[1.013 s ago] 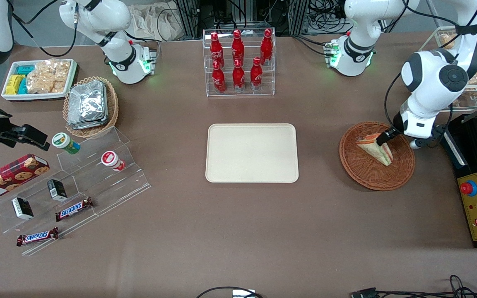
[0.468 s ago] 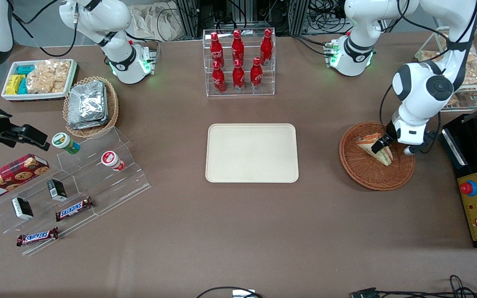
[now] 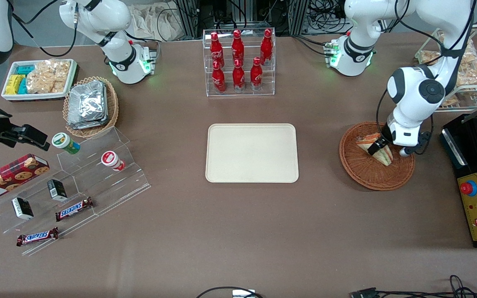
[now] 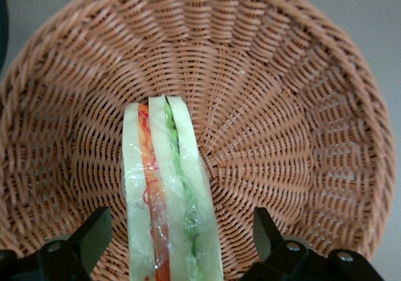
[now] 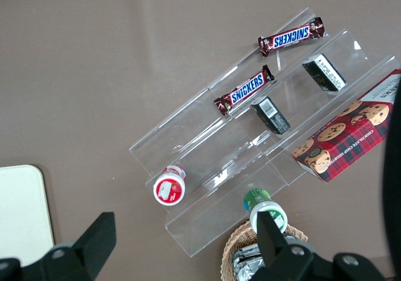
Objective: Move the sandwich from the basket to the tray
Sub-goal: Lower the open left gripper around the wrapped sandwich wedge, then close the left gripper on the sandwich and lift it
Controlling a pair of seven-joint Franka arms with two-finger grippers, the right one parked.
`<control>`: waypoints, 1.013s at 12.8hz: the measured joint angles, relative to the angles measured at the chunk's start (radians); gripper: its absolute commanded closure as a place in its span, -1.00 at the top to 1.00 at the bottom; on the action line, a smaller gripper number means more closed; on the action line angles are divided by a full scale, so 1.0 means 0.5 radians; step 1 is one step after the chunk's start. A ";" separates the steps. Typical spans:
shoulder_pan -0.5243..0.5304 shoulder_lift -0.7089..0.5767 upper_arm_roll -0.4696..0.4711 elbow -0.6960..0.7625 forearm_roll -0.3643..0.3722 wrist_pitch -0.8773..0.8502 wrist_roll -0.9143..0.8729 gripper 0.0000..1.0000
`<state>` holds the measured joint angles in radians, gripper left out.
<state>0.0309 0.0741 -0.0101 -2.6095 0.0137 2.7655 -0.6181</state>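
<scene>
A wedge sandwich (image 3: pixel 384 156) with orange, red and green filling lies in the round brown wicker basket (image 3: pixel 371 176) at the working arm's end of the table. My left gripper (image 3: pixel 376 147) is above the basket, open. In the left wrist view the two black fingers (image 4: pixel 94 234) stand either side of the sandwich (image 4: pixel 169 187), with a gap showing between each finger and the bread. The gripper (image 4: pixel 180 232) straddles the wedge's thick end above the basket weave (image 4: pixel 282 105). The cream tray (image 3: pixel 251 153) lies bare at mid-table, beside the basket.
A clear rack of red cola bottles (image 3: pixel 238 62) stands farther from the camera than the tray. A black box with a red button (image 3: pixel 476 198) and a clear bin of snack packets (image 3: pixel 466 70) flank the basket. Foil packets (image 3: pixel 87 105) and an acrylic snack shelf (image 3: pixel 77 182) sit at the parked arm's end.
The left gripper has come down over the sandwich. The sandwich has stayed where it was.
</scene>
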 measured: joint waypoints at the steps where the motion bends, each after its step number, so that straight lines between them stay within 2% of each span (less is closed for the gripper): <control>1: 0.000 0.024 0.000 -0.014 0.000 0.032 -0.001 0.86; 6: -0.007 0.080 -0.002 -0.025 0.000 0.085 -0.003 -0.22; 9: -0.033 0.079 -0.003 -0.025 0.002 0.087 0.021 -0.45; 13: -0.036 -0.019 -0.004 0.006 0.005 -0.034 0.210 -0.47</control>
<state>0.0128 0.0647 -0.0120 -2.6063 0.0160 2.7486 -0.5132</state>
